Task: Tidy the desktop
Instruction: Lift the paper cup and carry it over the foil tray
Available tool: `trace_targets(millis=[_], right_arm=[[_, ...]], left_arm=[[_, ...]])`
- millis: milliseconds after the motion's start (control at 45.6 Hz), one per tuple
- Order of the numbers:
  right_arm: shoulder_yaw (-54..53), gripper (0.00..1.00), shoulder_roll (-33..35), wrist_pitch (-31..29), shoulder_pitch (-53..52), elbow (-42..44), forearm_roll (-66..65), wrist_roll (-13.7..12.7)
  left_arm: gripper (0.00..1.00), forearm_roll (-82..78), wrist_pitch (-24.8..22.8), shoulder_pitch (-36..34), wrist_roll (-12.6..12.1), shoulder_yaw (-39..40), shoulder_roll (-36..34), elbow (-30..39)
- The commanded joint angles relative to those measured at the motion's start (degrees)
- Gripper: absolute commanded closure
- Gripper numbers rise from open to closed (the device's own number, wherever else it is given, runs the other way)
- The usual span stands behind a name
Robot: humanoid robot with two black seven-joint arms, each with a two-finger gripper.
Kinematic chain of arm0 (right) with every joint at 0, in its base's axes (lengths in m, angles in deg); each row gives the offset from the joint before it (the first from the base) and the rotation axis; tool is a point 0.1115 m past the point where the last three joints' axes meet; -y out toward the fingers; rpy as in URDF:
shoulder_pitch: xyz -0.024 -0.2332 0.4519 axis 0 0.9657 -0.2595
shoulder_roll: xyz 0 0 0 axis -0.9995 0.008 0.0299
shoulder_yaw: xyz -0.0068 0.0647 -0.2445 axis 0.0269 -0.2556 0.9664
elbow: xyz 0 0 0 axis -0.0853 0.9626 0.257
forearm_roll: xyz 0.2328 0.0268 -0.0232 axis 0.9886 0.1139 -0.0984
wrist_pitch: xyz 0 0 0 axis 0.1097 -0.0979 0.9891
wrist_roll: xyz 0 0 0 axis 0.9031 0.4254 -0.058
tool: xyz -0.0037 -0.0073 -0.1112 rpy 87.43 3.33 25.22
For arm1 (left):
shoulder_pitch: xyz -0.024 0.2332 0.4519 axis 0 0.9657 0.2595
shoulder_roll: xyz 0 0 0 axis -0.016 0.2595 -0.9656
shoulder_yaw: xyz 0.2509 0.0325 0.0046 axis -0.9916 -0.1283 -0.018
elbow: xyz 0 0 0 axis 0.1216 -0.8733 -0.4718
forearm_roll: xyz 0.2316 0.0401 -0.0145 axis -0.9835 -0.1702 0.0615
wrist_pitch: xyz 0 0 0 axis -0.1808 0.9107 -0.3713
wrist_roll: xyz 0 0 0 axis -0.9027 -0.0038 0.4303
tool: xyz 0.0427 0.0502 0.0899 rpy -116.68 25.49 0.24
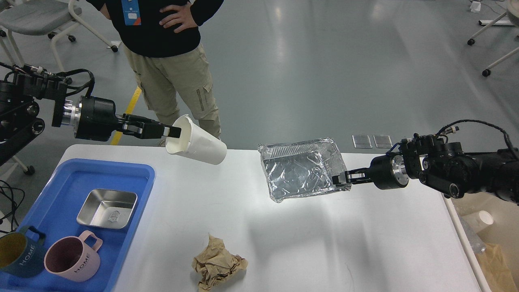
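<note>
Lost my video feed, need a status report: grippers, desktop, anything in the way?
Left gripper shut on white paper cup, lifted. Right gripper shut on silver foil tray, lifted. White rectangular desktop holds crumpled brown paper.

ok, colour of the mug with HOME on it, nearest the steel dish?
Pink mug, dusty rose with dark lettering; head view shows it, in the blue tray.

Two mugs stand at lower left, one pink [72,259] and one dark teal [18,254] (both marked HOME). One steel dish [107,208], one white cup [196,141] at upper left, one foil tray [302,168] at centre, one crumpled brown paper [218,265] at bottom centre.
</note>
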Motion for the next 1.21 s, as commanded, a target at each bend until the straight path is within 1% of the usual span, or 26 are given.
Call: trace_targets(millis=[0, 110, 219, 614, 745, 964, 1008, 1183], right_arm=[[0.0, 1.00, -0.2, 0.0, -0.2, -0.4, 0.0, 0.0], [0.1, 1.00, -0.3, 0.0, -0.4, -0.5, 0.0, 0.0], [0.0, 1.00, -0.3, -0.1, -0.7, -0.6, 0.0, 0.0], [-0.4, 1.00, -0.5, -0.1, -1.3, -1.1, 0.0, 0.9], [-0.4, 1.00, -0.5, -0.1, -1.3, -1.1, 0.0, 1.4], [-0.4, 1.00, -0.5, -0.1, -1.2, -1.1, 0.0, 1.4], [-0.5, 1.00, -0.5, -0.1, -1.2, -1.1, 0.0, 1.4], [-0.6, 1.00, -0.5, 0.0, -1.3, -1.1, 0.0, 1.4]], left_arm=[[0.96, 2.5, 0.0, -0.3, -0.1, 1.3, -0.3, 0.7], [0.96, 2.9, 0.1, -1.8, -0.5, 1.3, 0.5, 0.1], [0.96, 2.8, 0.3, -3.0, -0.9, 1.2, 4.1, -1.3], [0.95, 2.1, 1.2, -6.9, -1.2, 0.2, 17.7, -15.6], [0.95, 2.0, 1.2, -7.6, -1.3, 0.2, 22.5, -18.3], [0.94, 2.0, 1.1, -10.2, -1.4, -0.1, 29.3, -22.6], [0.94, 2.0, 1.1, -11.0, -1.5, -1.0, 30.1, -23.3], [0.94, 2.2, 1.7, -14.1, -1.9, -9.9, 33.5, -27.6]])
